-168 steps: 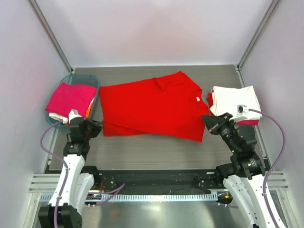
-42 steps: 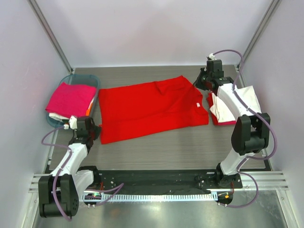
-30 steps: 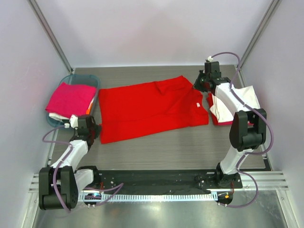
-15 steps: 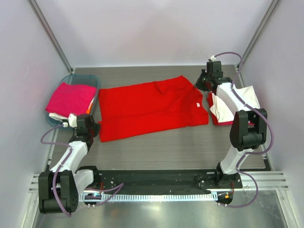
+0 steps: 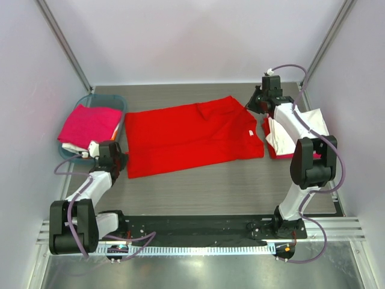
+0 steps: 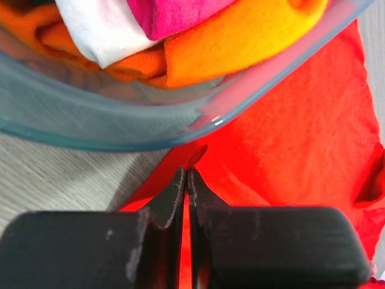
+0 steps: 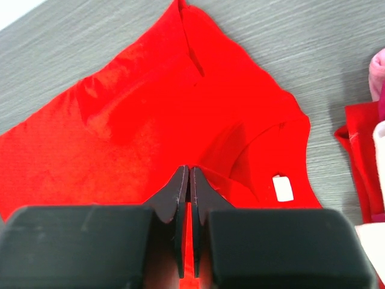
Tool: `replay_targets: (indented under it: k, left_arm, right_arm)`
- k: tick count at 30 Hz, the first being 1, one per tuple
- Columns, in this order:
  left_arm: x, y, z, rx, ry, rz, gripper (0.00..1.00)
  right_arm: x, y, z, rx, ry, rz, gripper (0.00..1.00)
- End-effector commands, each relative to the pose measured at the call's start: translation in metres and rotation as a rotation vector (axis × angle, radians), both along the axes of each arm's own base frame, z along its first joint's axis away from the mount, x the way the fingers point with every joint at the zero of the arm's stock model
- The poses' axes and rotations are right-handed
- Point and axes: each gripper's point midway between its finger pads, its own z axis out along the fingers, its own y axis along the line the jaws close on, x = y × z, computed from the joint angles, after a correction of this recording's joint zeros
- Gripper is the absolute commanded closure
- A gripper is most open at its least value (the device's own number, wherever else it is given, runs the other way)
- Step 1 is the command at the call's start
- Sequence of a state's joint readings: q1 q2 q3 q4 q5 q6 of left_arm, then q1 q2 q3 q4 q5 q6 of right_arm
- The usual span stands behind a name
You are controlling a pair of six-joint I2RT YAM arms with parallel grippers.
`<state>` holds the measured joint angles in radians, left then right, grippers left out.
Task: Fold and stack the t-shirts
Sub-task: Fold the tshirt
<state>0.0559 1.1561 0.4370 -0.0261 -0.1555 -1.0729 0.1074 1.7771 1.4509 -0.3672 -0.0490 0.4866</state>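
As left gripper (image 6: 185,173) and right gripper (image 7: 186,170) sit closed — red t-shirt (image 5: 192,135) lies spread.

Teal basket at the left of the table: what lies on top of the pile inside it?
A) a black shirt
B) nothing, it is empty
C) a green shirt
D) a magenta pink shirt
D: in the top view, a folded pink shirt lies uppermost in the basket and covers most of it.
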Motion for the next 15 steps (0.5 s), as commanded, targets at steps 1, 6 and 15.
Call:
replay_targets:
  k: [1,6,15]
  left_arm:
    - [0.025,0.004,0.027,0.013,-0.104,0.003,0.93]
    - [0.027,-0.002,0.038,0.012,-0.122,-0.043,0.59]
    - [-0.007,-0.015,0.066,-0.025,-0.125,-0.09,0.41]
  right_arm:
    - [0.012,0.0,0.017,0.02,-0.057,-0.011,0.91]
    - [0.007,0.001,0.018,0.033,-0.06,-0.017,0.53]
    - [-0.052,-0.007,0.028,0.109,-0.124,-0.101,0.5]
